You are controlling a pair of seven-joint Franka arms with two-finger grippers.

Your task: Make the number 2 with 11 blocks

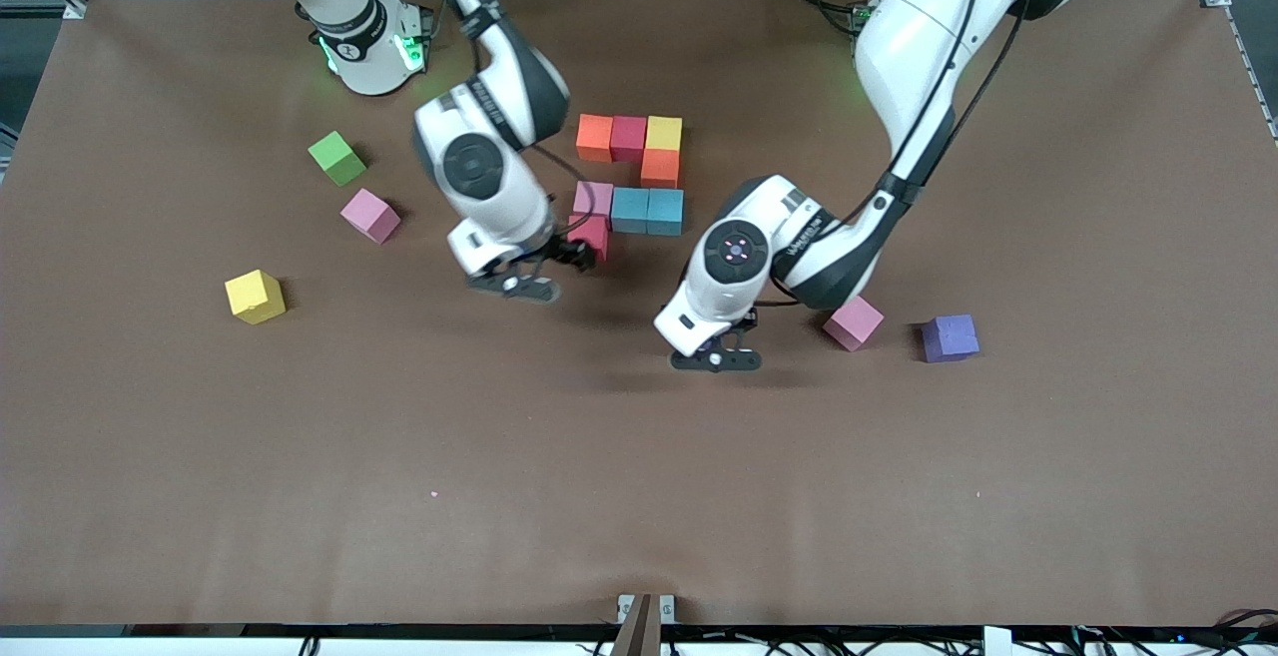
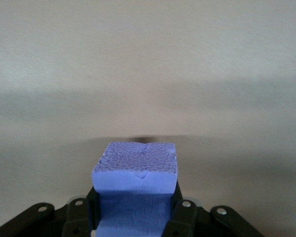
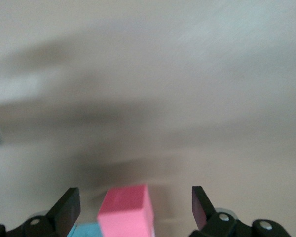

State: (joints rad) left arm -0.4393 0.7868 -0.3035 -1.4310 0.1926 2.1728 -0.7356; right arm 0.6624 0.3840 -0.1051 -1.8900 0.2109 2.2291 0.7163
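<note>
Several blocks form a partial figure: orange (image 1: 594, 137), red (image 1: 628, 137) and yellow (image 1: 664, 133) in a row, and an orange one (image 1: 660, 168) nearer the camera. Nearer again, a pink block (image 1: 593, 199) and two blue blocks (image 1: 630, 210) (image 1: 665, 211) form another row. A red block (image 1: 591, 235) sits nearest. My right gripper (image 1: 571, 255) (image 3: 133, 200) hangs open over that red block (image 3: 126, 212), not touching it. My left gripper (image 1: 717, 346) (image 2: 135, 207) is shut on a purple-blue block (image 2: 135, 170), low over bare table.
Loose on the table toward the right arm's end are a green cube (image 1: 336, 158), a pink block (image 1: 370, 215) and a yellow block (image 1: 255, 297). Toward the left arm's end lie a pink block (image 1: 853, 323) and a purple block (image 1: 950, 337).
</note>
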